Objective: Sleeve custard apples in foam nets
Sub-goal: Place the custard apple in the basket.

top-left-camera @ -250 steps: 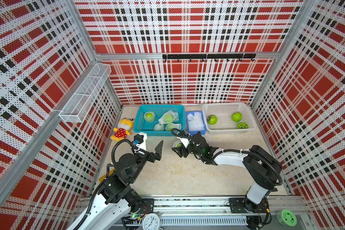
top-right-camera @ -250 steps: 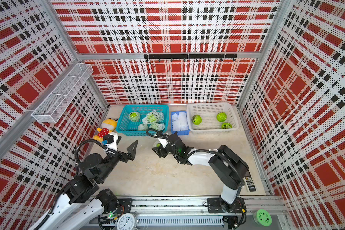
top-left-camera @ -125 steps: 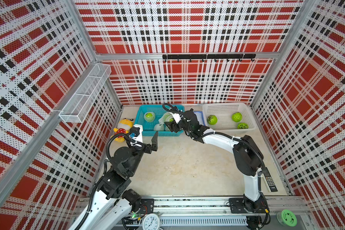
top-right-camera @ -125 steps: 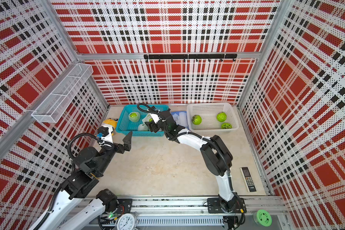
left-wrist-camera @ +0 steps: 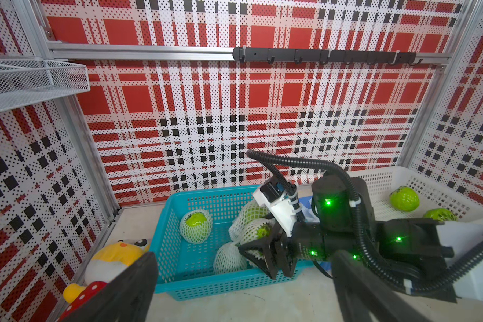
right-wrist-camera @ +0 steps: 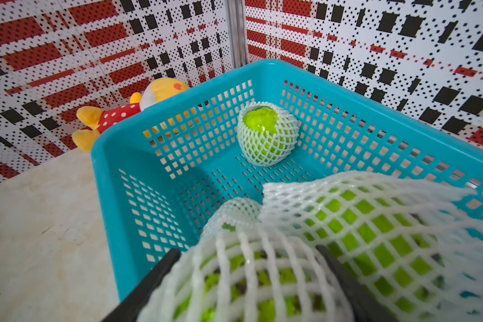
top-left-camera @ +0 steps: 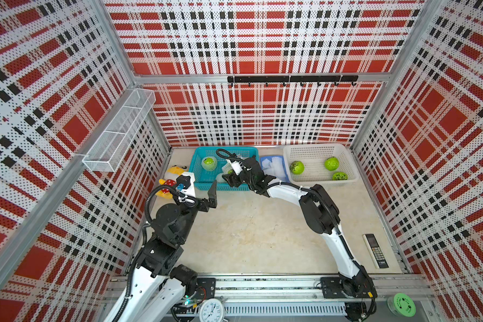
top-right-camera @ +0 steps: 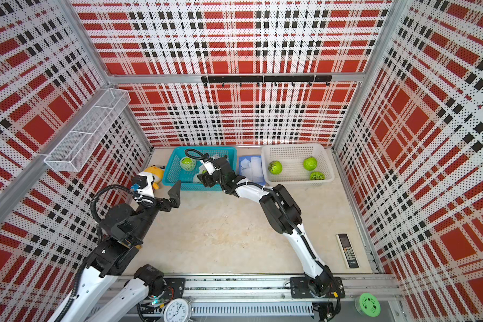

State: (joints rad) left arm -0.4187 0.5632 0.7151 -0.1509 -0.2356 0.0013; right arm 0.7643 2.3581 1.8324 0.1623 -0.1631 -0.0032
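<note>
My right gripper [right-wrist-camera: 248, 278] has its fingers around a custard apple wrapped in a foam net [right-wrist-camera: 262, 267], held just above the near right part of the blue basket [top-left-camera: 198, 156]. In both top views it [top-left-camera: 230, 178] [top-right-camera: 207, 178] hangs over that basket. Another sleeved custard apple [top-left-camera: 209, 163] [right-wrist-camera: 268, 133] lies at the basket's far left, and two more netted ones [left-wrist-camera: 229, 258] lie under the held one. Three bare custard apples [top-left-camera: 297, 167] [top-left-camera: 331, 163] [top-left-camera: 339, 176] sit in the white basket [top-left-camera: 315, 147]. Spare foam nets [top-left-camera: 273, 167] lie between the baskets. My left gripper [left-wrist-camera: 243, 292] is open and empty by the blue basket's front left corner.
A yellow plush toy [top-left-camera: 170, 181] lies left of the blue basket, against the left wall. A remote [top-left-camera: 375, 251] rests at the table's right front. A clock [top-left-camera: 211, 310] and a green disc [top-left-camera: 401, 304] sit on the front rail. A wire shelf [top-left-camera: 120, 131] juts from the left wall.
My right arm has swung from mid-table back and left over the blue basket, carrying the sleeved custard apple. My left gripper has shifted slightly toward the basket and stays open.
</note>
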